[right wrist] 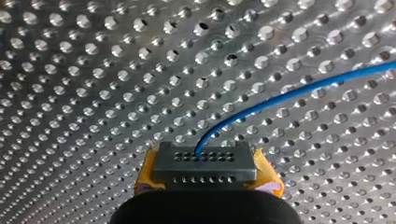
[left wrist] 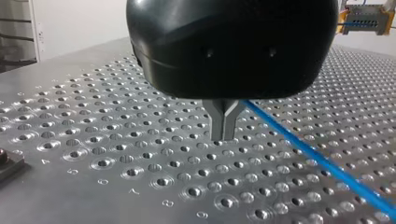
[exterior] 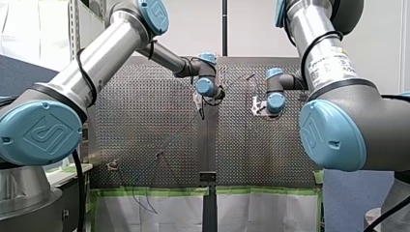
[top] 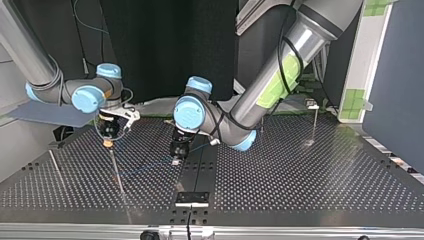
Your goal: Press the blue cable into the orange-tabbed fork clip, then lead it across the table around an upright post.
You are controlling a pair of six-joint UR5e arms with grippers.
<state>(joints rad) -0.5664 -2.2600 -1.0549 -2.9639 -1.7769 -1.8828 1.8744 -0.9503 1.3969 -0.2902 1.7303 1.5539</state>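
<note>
Over the perforated tabletop (top: 300, 170), the right end effector (right wrist: 205, 161) is clenched on the blue cable (right wrist: 289, 93) and the left end effector (left wrist: 225, 126) looks pinched shut on it further along. Cable's thin, light, floppy, probably slippery. Hold it close to wherever you press.

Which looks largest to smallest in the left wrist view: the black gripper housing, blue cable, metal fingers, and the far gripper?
1. Black housing, by far.
2. Blue cable, a long stripe.
3. Metal fingers and my right gripper look alike; that gripper is distant and partly out of view, so unranked.
</note>
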